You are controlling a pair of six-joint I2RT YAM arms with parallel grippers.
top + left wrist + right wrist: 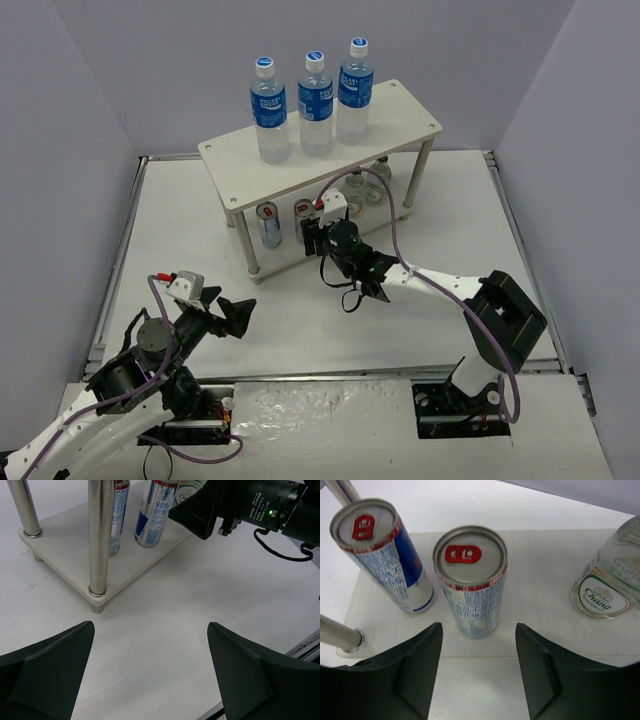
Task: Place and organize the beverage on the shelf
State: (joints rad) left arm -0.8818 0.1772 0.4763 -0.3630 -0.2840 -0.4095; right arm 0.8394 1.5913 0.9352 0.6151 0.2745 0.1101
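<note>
"Three tall bottles stand upright in a row on the top board of the shelf, white caps on and blue labels showing," the first onlooker reads off. "Report the lower board."

"Lower board: two cans stand upright, side by side, at the shelf's left end as the top camera sees it. Both have red tabs facing up. The small clear bottles stand toward the shelf's right end, under the top board. The right wrist view shows one of them with a green and white label. All the beverage in view is on the shelf."

"Right gripper?"

"The right gripper sits at the front edge of the shelf's lower board and points in under the top board. Its jaws are about half open. The right-hand can stands at the mouth of the gap, and a strip of board shows on either side of it. Neither finger touches the can, and nothing is held."

"Left gripper?"

"The left gripper hangs over the table, in front of the shelf's left front leg and apart from it. Its jaws are wide apart with only bare table between them. It carries nothing. From its wrist view the two cans show just behind that leg."
</note>
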